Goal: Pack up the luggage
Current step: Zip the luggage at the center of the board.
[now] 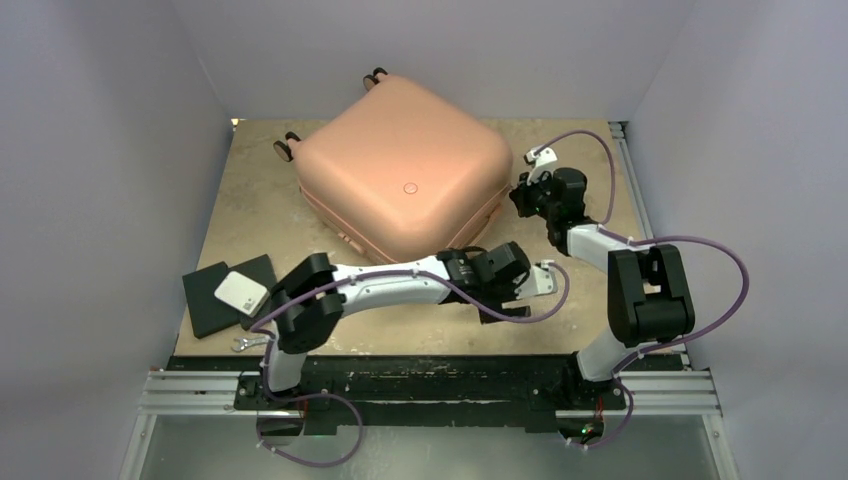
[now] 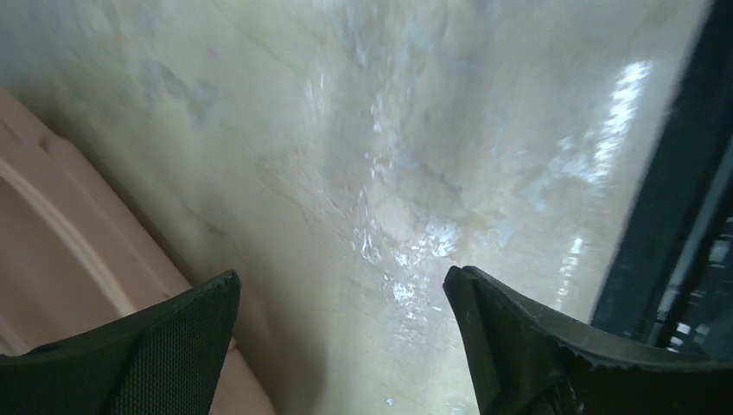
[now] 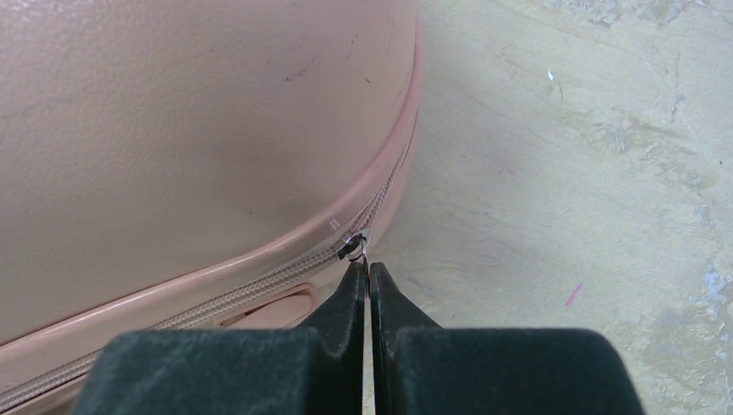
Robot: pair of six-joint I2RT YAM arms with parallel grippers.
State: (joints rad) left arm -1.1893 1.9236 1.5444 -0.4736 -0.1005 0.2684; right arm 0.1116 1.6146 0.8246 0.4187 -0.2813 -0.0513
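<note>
On the table [image 1: 250, 215], the suitcase [image 1: 400, 170] lies closed. At its right corner the right gripper [image 3: 369, 275] is clenched on the zipper pull [image 3: 354, 247], with the seam running off leftward. The left gripper [image 2: 341, 278] hangs released beside it.

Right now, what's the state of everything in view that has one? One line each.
suitcase: lying flat, lid down, shell halves together.
zipper pull: at the suitcase's corner seam, pinched in the right claw.
right claw: shut on the zipper pull.
left claw: open, empty, over bare table beside the suitcase.
white box: lying on the black pad.
black pad: flat on the table, apart from the suitcase.
</note>
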